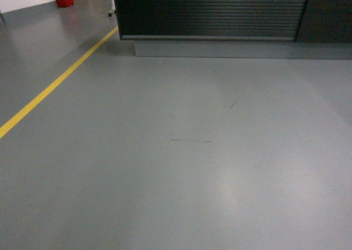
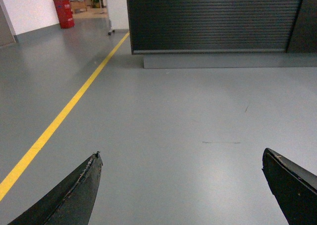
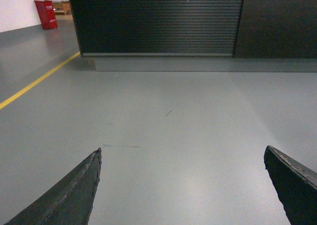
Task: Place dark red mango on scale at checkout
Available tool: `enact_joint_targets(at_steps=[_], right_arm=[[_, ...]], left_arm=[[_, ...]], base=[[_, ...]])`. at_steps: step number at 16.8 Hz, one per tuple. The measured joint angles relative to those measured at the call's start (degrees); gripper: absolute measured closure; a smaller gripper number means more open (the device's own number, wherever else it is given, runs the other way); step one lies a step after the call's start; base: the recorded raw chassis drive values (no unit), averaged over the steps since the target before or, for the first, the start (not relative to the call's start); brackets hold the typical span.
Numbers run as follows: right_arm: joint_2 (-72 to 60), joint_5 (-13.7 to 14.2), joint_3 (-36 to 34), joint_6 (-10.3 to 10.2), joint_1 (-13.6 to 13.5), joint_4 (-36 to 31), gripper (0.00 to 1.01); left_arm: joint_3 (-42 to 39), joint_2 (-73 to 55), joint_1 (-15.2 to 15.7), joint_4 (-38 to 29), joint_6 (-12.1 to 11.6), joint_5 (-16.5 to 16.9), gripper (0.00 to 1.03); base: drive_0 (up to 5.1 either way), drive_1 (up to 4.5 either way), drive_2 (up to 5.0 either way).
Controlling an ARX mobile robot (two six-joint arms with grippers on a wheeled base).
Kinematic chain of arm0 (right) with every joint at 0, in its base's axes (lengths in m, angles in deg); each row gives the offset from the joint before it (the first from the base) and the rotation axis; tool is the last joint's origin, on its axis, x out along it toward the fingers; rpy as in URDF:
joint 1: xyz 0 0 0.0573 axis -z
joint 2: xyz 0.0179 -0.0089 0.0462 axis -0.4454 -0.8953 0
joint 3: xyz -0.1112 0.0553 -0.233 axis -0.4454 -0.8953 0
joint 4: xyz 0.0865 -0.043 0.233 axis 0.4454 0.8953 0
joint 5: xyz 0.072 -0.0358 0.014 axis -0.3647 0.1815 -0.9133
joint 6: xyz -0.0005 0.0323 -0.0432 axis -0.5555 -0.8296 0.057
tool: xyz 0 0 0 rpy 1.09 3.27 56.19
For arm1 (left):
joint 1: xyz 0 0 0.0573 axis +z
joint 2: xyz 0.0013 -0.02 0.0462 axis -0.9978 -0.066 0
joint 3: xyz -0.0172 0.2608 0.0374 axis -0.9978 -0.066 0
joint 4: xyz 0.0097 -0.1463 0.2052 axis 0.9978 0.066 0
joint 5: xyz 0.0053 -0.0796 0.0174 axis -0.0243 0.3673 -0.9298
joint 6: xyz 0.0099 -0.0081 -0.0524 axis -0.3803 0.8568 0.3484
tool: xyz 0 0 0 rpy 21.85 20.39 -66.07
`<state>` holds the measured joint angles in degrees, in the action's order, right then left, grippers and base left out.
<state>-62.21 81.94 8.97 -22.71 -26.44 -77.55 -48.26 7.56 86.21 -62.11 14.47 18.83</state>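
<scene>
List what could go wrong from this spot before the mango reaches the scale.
1. Neither the mango nor the scale is in view, and both the left gripper and right gripper have open, empty jaws, so the fruit must first be found.
2. Only the checkout front shows, so driving on risks bumping its grey plinth.
3. The yellow line slants leftward and may mislead steering.

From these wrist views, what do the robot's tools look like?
Only the fingers show. The left tool has two dark, matte, tapering fingers with plain dark tips. The right tool looks the same. No cables or markings are in view on either tool.
</scene>
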Motion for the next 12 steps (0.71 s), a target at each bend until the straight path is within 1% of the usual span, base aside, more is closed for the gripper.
enact_joint_targets(at_steps=[12], right_arm=[[0.0,0.0,0.0,0.0,0.0,0.0,0.03]], left_arm=[[0.0,0.0,0.0,0.0,0.0,0.0,0.05]], base=[[0.0,0.0,0.0]])
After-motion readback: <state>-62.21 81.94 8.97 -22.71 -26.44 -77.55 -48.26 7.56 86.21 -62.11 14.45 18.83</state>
